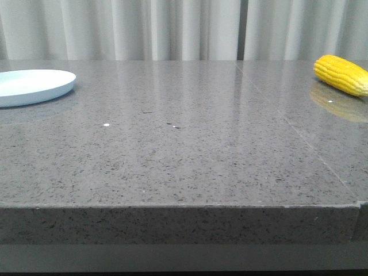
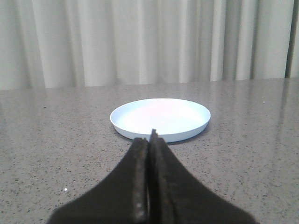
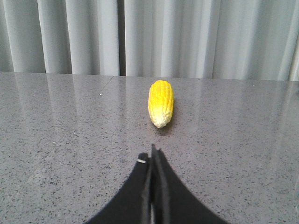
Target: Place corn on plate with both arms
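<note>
The corn, a bright yellow cob, lies on the grey table at the far right; in the right wrist view the corn lies ahead of the fingers, its paler tip toward them. The pale blue-white plate sits empty at the far left; in the left wrist view the plate lies just beyond the fingertips. My left gripper is shut and empty, short of the plate. My right gripper is shut and empty, a short way from the corn. Neither gripper shows in the front view.
The grey speckled stone table has its front edge near the camera and a seam running diagonally on the right. Pale curtains hang behind the table's far edge.
</note>
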Motion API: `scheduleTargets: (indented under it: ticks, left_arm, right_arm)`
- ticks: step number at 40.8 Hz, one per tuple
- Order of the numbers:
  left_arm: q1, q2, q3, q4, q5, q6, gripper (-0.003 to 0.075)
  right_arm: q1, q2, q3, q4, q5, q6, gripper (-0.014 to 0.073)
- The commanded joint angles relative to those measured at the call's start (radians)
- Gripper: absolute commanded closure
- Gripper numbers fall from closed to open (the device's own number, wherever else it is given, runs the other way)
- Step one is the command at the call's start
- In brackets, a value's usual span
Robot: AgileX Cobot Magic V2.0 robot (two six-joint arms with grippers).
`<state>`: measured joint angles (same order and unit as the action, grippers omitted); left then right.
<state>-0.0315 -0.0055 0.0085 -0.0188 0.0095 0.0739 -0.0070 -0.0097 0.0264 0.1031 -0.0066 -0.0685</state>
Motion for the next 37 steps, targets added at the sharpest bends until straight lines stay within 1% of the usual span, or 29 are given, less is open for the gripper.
scheduleTargets:
  ticks: [1,6,9,12,16,18,23,26,31,37]
  left_arm:
    - [-0.001,-0.016,0.024,-0.009,-0.077,-0.001,0.0741]
    - [-0.001,-0.016,0.024,-0.009,-0.081,-0.001,0.0741]
    - [-0.001,-0.016,0.022,-0.009,-0.108,-0.001,0.0741]
    - [-0.001,-0.016,0.009,-0.009,-0.131,-0.001,0.0741]
    - [-0.001,-0.016,-0.052,-0.009,-0.129,-0.001,0.0741]
    - [-0.001,-0.016,-0.103,-0.009,-0.118,-0.001,0.0741]
    - [-0.001,0.012,-0.253,-0.009,-0.037,-0.001,0.0741]
    - [-0.001,0.054,-0.355,-0.009,0.046,-0.001,0.0741]
    - [-0.001,0.159,-0.536,-0.009,0.185,-0.001,0.0741]
    - [-0.001,0.299,-0.693,-0.035,0.322,-0.001,0.0741]
  right_arm:
    - [-0.005,-0.018,-0.022,0.002,-0.086,-0.004,0.0661]
    - [-0.005,-0.018,-0.022,0.002,-0.094,-0.004,0.0661]
    - [-0.005,-0.018,-0.029,0.002,-0.136,-0.004,0.0661]
    - [-0.005,-0.018,-0.059,0.003,-0.144,-0.004,0.0661]
    - [-0.005,-0.017,-0.146,0.004,-0.087,-0.004,0.0661]
    - [-0.005,-0.017,-0.207,0.004,-0.036,-0.005,0.0661]
    - [-0.005,0.022,-0.349,0.004,0.088,-0.005,0.0661]
    - [-0.005,0.074,-0.448,0.004,0.168,-0.005,0.0661]
    - [-0.005,0.202,-0.586,0.004,0.283,-0.005,0.0661]
    - [-0.005,0.353,-0.709,0.004,0.417,-0.005,0.0661]
